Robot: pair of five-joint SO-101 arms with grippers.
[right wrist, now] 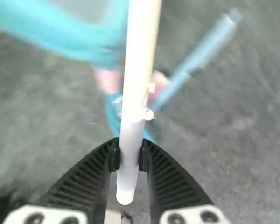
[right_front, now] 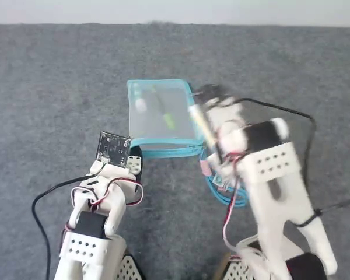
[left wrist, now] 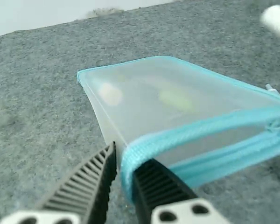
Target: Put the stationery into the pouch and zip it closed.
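Gray felt-ish bench (right_front: 58, 76) here. On the near left, the left gripper (left wrist: 123, 158) is pinching the teal zip edge of the pouch (left wrist: 177, 107) at its near-left corner. The pouch lies mid-bench toward the far edge (green thing (right_front: 168, 119) and white blob (right_front: 141, 105) inside). At the pouch's right edge, the right gripper (right wrist: 129, 154) is clamped on a white pen (right wrist: 137, 70), with a blue pen (right wrist: 200, 51) and a pink bit (right wrist: 105, 80) on the bench below.

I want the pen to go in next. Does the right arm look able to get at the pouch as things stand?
Probably yes: the right gripper, shut on the white pen, sits right at the pouch edge, nothing lies between, and the left gripper pinches the zipper band.
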